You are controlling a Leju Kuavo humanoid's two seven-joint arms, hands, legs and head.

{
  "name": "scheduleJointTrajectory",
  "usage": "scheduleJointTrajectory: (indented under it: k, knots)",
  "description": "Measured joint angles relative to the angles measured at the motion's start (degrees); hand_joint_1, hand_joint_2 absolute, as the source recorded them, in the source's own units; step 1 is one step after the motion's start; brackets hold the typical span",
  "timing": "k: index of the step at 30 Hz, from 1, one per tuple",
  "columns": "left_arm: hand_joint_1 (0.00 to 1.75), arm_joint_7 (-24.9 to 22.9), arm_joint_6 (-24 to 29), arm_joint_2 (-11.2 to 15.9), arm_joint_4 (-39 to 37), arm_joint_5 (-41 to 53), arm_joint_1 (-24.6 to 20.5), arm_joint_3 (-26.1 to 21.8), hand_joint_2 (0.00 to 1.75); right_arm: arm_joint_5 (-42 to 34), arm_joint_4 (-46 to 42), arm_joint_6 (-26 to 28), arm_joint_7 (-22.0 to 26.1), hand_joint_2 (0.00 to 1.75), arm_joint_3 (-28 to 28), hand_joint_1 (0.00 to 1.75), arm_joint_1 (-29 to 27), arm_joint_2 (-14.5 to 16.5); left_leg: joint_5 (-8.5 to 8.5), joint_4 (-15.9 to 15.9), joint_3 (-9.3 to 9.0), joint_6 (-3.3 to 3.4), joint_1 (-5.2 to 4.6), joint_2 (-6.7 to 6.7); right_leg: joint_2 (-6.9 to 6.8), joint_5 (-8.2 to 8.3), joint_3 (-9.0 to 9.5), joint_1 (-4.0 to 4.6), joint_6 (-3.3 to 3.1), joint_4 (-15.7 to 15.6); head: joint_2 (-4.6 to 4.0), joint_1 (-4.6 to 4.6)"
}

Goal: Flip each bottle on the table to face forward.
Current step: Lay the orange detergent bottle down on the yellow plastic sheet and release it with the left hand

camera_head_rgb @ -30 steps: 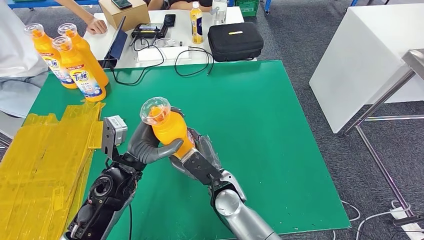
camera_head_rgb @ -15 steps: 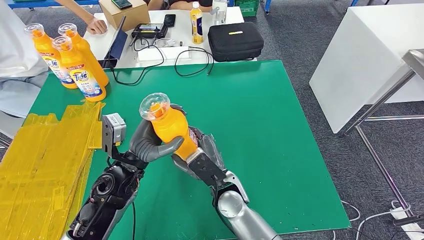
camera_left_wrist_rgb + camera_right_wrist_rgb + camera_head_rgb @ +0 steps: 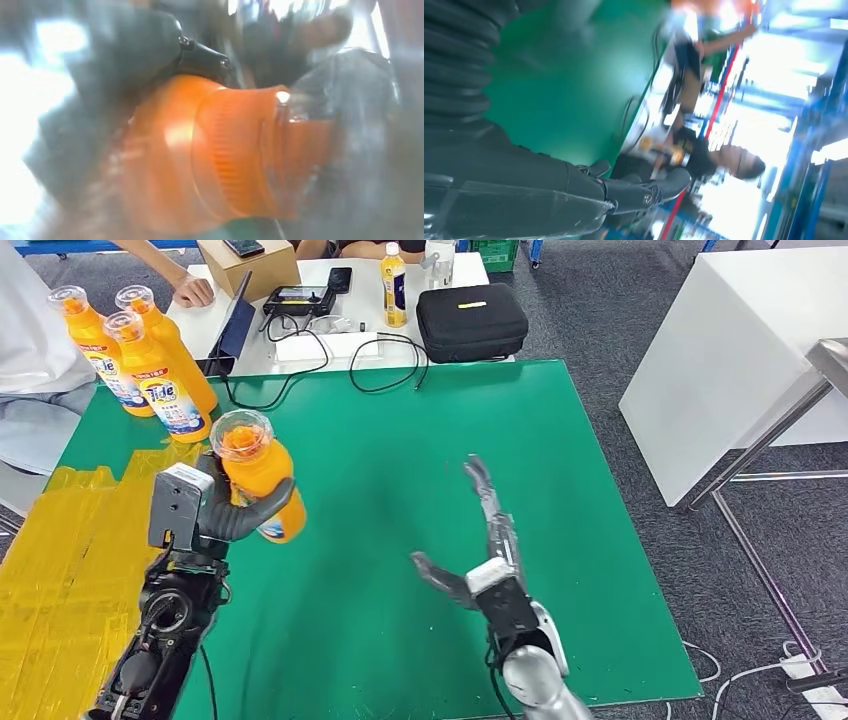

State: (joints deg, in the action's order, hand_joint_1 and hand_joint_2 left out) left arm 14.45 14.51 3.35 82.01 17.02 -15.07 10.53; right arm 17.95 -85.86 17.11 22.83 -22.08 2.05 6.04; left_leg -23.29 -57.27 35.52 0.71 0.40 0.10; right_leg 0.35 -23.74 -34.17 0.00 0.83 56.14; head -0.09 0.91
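Now that the right hand (image 3: pixel 490 565) has let go and hangs open-fingered over the table (image 3: pixel 560 540), the left hand (image 3: pixel 232 512) alone grips the orange bottle (image 3: pixel 256 472), carried toward ten o'clock near the three standing bottles (image 3: pixel 140 360).

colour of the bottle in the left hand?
Orange bottle, clear cap, gripped by the left hand; head view shows it best.

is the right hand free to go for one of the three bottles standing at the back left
Probably not easily. The right hand is open and holds nothing, but the three bottles stand at the mat's far left corner, and the left hand, holding an orange bottle, sits between them.
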Motion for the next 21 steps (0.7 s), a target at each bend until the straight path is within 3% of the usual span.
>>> scheduleJointTrajectory:
  k: [3, 6, 13, 17, 21]
  knots:
    - [1.75, -4.6, 2.9, 2.3, 1.7, 16.2, -0.6, -2.0, 1.75, -0.9, -5.2, -1.2, 1.2, 0.0, 5.9, 0.0, -4.8, -0.5, -0.01, 0.0, 0.04, 0.0, 0.0, -0.05, -0.03, -0.06, -0.01, 0.0, 0.08, 0.0, 0.01, 0.02]
    - [1.75, -8.9, 2.2, 5.2, 1.9, 30.3, -3.1, -2.4, 1.75, -1.8, -8.9, -1.9, 1.8, 0.0, 10.1, 0.0, -7.4, -0.5, 0.0, 0.0, 0.03, -0.01, 0.01, -0.04, -0.04, -0.05, -0.01, 0.0, 0.08, 0.0, 0.0, 0.02]
    - [1.75, -12.6, 2.6, 7.9, 0.2, 41.1, -6.6, -2.1, 1.75, -2.7, -12.7, -1.9, 1.9, 0.0, 14.0, 0.0, -9.1, -0.2, 0.03, 0.0, -0.05, -0.05, 0.01, 0.01, -0.03, -0.04, 0.03, 0.0, 0.08, 0.0, 0.01, 0.02]
    - [1.75, -17.4, 4.3, 10.1, -3.5, 57.3, -8.2, -1.3, 1.75, -2.7, -13.4, -1.7, 1.9, 1.75, 14.0, 0.0, -9.0, -0.2, 0.04, 0.0, -0.04, -0.05, 0.01, 0.02, -0.02, -0.04, 0.02, 0.0, 0.08, 0.0, 0.0, 0.02]
    - [1.75, -19.2, 2.9, 12.4, -10.7, 66.8, -11.5, 0.2, 1.75, -2.7, -13.6, -2.0, 1.9, 1.75, 13.3, 0.0, -8.3, -0.3, 0.05, 0.0, -0.04, -0.07, 0.03, 0.01, -0.03, -0.05, 0.02, 0.01, 0.08, 0.0, 0.01, 0.03]
